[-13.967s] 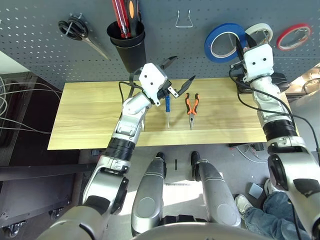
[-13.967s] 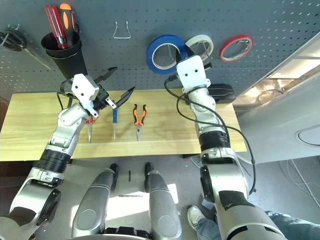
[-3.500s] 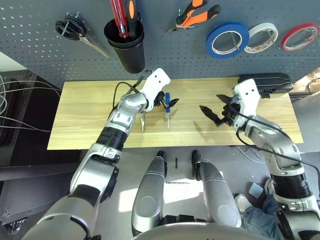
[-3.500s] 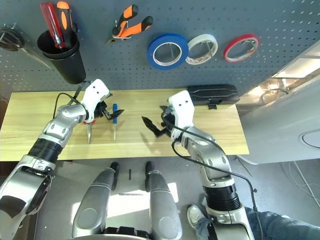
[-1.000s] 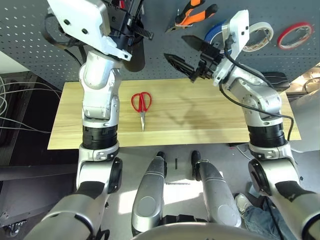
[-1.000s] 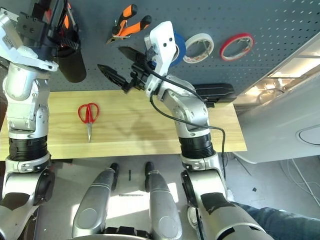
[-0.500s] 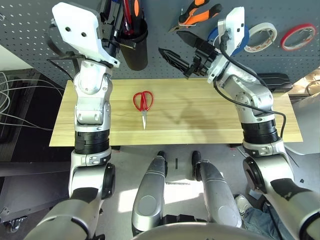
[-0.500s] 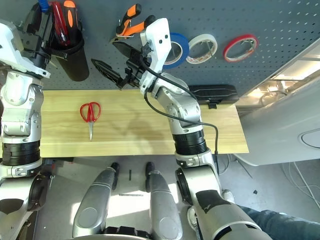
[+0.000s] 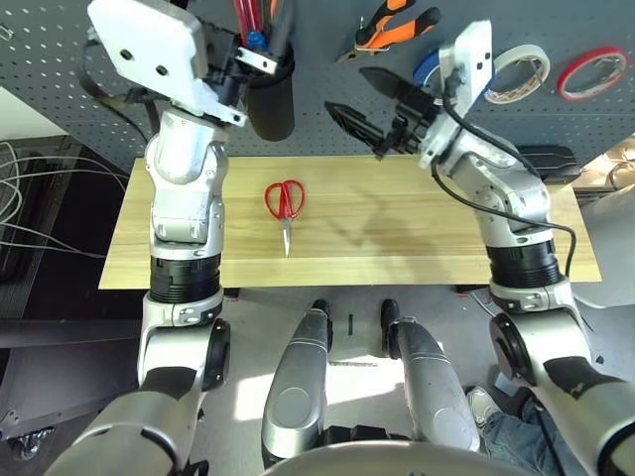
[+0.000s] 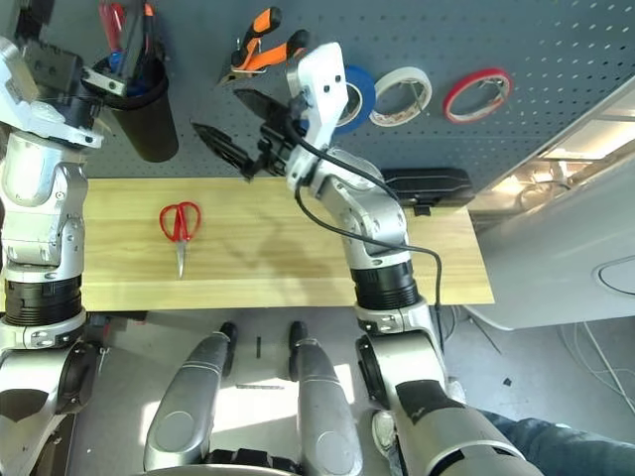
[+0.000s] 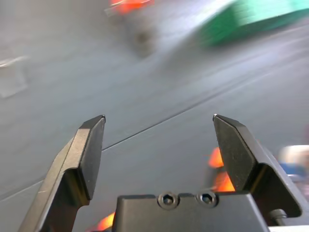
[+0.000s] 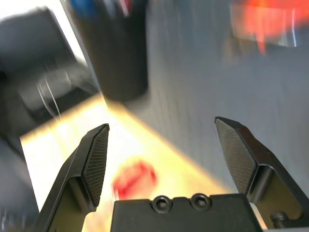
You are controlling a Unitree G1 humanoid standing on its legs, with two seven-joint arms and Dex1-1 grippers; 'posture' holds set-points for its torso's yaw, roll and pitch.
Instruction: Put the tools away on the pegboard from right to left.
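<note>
Nearest me: the wooden table (image 9: 446, 238). Red-handled scissors (image 9: 285, 203) lie flat on it, left of centre, tips toward me, nothing touching them.

My right gripper (image 9: 365, 104) is raised above the table's far edge, in front of the pegboard (image 9: 69, 89). Its fingers are spread wide with nothing between them. The right wrist view agrees: both fingers far apart, the gap clear, with the table, a red blur where the scissors lie and the black cup beyond.

My left gripper (image 11: 159, 145) is up high at the board, by the black cup (image 9: 270, 99). In the left wrist view its fingers stand wide apart and carry nothing; behind them is grey surface and some blurred orange I can't identify.

On the board, far side, left to right:
- black cup with red and orange handles sticking out, plus a small blue bit (image 9: 255, 40) at the rim; looks like the screwdriver, can't confirm
- orange-and-black pliers (image 9: 387, 22) hanging on a hook
- blue tape roll (image 10: 352, 94), partly hidden behind my right arm
- white tape roll (image 9: 520, 67)
- red tape roll (image 9: 589, 71)

A black case (image 9: 544, 161) sits at the far right edge of the table, under the tape rolls.
</note>
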